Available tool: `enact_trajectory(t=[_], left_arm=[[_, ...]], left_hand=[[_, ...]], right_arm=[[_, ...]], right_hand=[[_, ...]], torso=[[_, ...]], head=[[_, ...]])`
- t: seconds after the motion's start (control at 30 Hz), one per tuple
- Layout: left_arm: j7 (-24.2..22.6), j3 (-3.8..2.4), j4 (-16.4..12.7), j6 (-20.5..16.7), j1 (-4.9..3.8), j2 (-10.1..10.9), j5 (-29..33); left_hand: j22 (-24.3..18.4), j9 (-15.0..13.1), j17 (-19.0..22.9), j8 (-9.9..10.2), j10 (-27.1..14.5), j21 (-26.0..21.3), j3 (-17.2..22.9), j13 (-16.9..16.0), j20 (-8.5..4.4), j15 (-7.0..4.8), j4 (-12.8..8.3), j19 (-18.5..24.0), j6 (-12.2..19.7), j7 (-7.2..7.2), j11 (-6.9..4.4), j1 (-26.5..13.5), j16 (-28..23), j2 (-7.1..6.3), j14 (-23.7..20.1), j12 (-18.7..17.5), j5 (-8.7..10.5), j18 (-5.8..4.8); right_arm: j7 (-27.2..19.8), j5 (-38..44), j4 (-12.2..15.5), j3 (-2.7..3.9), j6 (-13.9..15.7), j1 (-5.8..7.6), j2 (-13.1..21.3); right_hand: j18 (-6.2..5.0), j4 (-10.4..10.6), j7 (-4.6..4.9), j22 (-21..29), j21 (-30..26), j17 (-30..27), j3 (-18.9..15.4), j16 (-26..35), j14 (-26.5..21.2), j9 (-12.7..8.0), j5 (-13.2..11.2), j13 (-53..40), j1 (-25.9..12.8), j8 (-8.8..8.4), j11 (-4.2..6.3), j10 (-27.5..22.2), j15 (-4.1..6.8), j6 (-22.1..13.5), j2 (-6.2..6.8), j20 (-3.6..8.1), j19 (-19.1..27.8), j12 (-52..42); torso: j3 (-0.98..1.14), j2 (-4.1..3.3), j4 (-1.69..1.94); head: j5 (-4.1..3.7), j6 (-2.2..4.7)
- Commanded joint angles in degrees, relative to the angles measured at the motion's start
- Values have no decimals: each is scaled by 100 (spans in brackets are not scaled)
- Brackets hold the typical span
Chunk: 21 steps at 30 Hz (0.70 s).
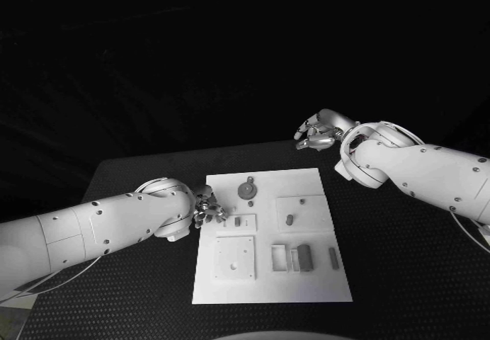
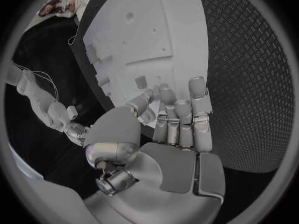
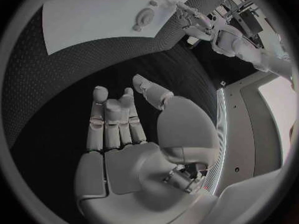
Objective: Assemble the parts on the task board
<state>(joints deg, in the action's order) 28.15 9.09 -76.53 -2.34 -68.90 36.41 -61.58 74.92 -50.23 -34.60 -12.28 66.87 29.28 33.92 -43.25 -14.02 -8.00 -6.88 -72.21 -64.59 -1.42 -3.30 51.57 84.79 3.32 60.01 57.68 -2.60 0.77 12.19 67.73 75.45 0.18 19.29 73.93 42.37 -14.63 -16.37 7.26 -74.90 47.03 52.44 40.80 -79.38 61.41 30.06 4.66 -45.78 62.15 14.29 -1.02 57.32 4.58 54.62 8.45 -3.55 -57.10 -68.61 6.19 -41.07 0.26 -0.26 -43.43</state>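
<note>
Left hand nearly shut, most likely pinching a small part, at the task board left edge | right hand released beyond its far corner | grey parts lie on the board | we approach slowly, align before releasing.

White task board lying flat mid-desk, long side running away from the robot. Grey parts on it — a round disc-like part near the far edge, a small oblong part in a raised square to its right, a long dark bar and a slimmer bar lying nearer, side by side, apart.
</note>
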Motion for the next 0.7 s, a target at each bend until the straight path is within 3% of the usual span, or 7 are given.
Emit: enact_trajectory(t=[0.03,0.7], left_arm=[[35,6,-4,-32,4,-20,-123],[70,53,39,51,52,-89,-227]], left_hand=[[116,-764,-14,-616,216,49,-8,-13,-119,-265,47,-130,-52,15,-161,43,46,-32,235,42,-15,53],[126,-827,-59,-666,256,107,-20,-51,-144,-293,98,-166,-91,44,-189,38,94,-68,266,85,-15,54]], right_arm=[[-53,7,9,3,-63,-2,-4],[-52,7,10,3,-72,-4,1]], right_hand=[[-37,-4,38,-87,-39,-6,-30,-35,-38,-5,-29,-7,-23,-32,-23,-13,15,-10,-22,-12,40,19],[-37,-6,38,-87,-39,-12,-28,-40,-40,-7,-28,-8,-21,-32,-24,-13,15,-12,-25,-12,40,18]], torso=[[1,4,0],[2,4,1]], head=[[0,-7],[-5,-24]])
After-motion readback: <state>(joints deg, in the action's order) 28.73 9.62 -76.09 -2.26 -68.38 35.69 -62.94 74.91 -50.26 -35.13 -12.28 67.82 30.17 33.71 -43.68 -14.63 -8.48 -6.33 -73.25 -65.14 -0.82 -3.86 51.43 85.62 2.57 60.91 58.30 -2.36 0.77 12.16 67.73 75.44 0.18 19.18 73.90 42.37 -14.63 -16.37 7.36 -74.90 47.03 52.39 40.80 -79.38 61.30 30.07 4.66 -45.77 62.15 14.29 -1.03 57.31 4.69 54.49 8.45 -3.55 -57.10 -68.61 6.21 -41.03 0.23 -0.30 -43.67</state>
